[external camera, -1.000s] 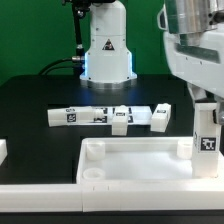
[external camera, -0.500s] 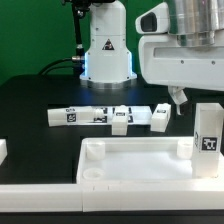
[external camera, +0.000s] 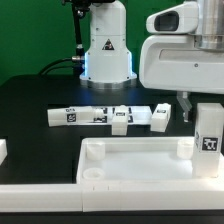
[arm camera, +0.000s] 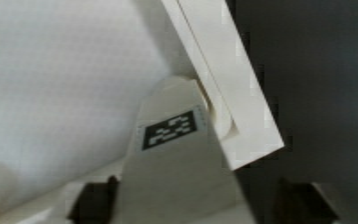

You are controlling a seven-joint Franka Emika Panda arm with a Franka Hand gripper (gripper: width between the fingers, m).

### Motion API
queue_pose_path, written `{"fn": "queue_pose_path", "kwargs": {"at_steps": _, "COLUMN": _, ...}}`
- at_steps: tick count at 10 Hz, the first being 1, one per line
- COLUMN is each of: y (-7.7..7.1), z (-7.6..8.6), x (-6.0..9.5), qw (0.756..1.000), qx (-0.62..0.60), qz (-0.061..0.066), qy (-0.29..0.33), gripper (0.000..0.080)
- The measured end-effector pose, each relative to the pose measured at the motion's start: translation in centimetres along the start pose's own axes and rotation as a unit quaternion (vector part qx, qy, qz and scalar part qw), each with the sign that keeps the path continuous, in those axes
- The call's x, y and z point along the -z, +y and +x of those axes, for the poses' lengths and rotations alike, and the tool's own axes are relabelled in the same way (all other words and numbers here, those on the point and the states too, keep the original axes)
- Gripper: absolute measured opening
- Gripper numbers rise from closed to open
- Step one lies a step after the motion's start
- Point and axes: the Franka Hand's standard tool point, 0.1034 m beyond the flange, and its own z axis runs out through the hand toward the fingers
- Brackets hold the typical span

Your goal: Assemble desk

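The desk top is a white rimmed tray lying at the front, with a round socket showing in its near left corner. One white leg with a tag stands upright on the tray's near corner at the exterior view's right. My gripper hangs at the leg's top, one finger just off its side. In the wrist view the leg runs between the two dark fingers without clear contact. The gripper is open and holds nothing. Other tagged legs lie behind the tray.
The loose legs lie in a row with a long tagged white piece on the black table. The robot base stands behind them. A white block sits at the exterior view's left edge.
A second ago the fingers were around the leg. They let go and turned, staying at about the height of its top. The leg stays upright on the corner.
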Motion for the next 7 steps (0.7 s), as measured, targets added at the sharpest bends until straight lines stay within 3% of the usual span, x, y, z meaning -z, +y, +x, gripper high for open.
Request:
{"fn": "queue_pose_path", "kwargs": {"at_steps": 1, "y": 0.00, "z": -0.01, "x": -0.01, "qw": 0.999, "qx": -0.033, "qz": 0.000, "qy": 0.000, "gripper": 0.0283}}
{"fn": "queue_pose_path", "kwargs": {"at_steps": 4, "y": 0.36, "z": 0.38, "x": 0.09, "qw": 0.987, "qx": -0.159, "qz": 0.006, "qy": -0.004, "gripper": 0.0284}}
{"fn": "queue_pose_path", "kwargs": {"at_steps": 6, "y": 0.76, "z": 0.40, "x": -0.05, "qw": 0.938, "qx": -0.344, "qz": 0.041, "qy": -0.025, "gripper": 0.0284}}
{"fn": "queue_pose_path", "kwargs": {"at_steps": 7, "y": 0.92, "z": 0.00, "x": 0.02, "qw": 0.929, "qx": -0.365, "qz": 0.039, "qy": -0.041, "gripper": 0.0284}}
